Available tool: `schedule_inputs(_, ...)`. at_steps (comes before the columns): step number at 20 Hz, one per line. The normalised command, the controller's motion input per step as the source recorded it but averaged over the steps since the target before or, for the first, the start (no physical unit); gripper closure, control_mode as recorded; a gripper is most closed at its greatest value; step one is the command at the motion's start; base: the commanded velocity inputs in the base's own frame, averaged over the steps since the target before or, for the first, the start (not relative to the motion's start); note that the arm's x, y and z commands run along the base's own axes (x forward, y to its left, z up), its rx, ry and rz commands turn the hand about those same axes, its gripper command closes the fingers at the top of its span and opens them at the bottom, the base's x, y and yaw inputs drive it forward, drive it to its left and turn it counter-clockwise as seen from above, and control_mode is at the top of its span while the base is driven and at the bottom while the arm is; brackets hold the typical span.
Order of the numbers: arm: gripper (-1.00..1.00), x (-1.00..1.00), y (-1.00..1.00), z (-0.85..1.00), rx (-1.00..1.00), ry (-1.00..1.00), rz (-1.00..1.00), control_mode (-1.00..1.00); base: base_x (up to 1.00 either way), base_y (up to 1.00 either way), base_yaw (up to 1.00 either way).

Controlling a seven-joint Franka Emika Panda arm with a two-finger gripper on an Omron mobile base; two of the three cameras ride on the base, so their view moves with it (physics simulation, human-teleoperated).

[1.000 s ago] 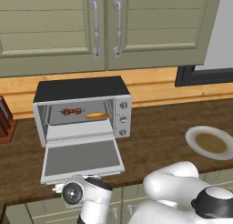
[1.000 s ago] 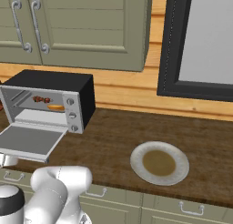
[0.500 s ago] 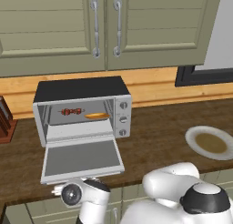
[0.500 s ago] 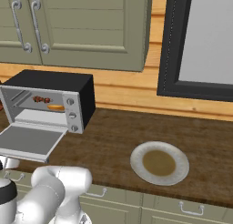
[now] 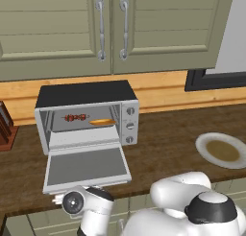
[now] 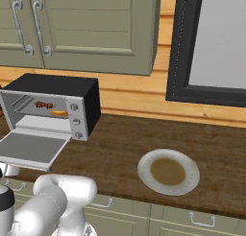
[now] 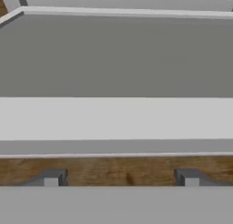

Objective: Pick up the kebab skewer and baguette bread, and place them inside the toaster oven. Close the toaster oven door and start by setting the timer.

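The toaster oven stands at the back left of the counter. Its door hangs open, lying flat toward me. Inside on the rack lie the kebab skewer on the left and the baguette bread to its right. My gripper is open with nothing between its fingers, close in front of the door's silver front edge and slightly below it. In the left base view my hand sits just under that edge.
A plate with a brown centre lies on the counter to the right. A knife block stands at the far left. Three knobs line the oven's right panel. Wall cabinets hang above.
The arm's elbow has swung slightly left. The hand stays by the door's front edge. Oven, skewer and bread have not moved.
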Motion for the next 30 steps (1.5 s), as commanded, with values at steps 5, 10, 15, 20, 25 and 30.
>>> schedule_inputs(5,-1.00,0.23,0.07,-0.29,-0.01,0.00,0.00,-1.00,0.00,0.00,0.00)
schedule_inputs(10,-1.00,0.34,0.10,-0.27,-0.01,0.00,0.00,-1.00,0.00,0.00,0.00)
schedule_inputs(15,-1.00,0.38,0.07,-0.12,0.00,0.00,0.00,-1.00,0.00,0.00,0.00)
schedule_inputs(20,-1.00,0.45,0.00,-0.01,0.00,-0.02,0.00,-1.00,0.00,0.00,0.00)
schedule_inputs(25,-1.00,0.53,0.00,0.09,0.00,-0.04,0.00,-1.00,0.00,0.00,0.00)
schedule_inputs(30,-1.00,0.52,0.00,0.35,0.01,-0.08,0.00,-1.00,0.00,0.00,0.00)
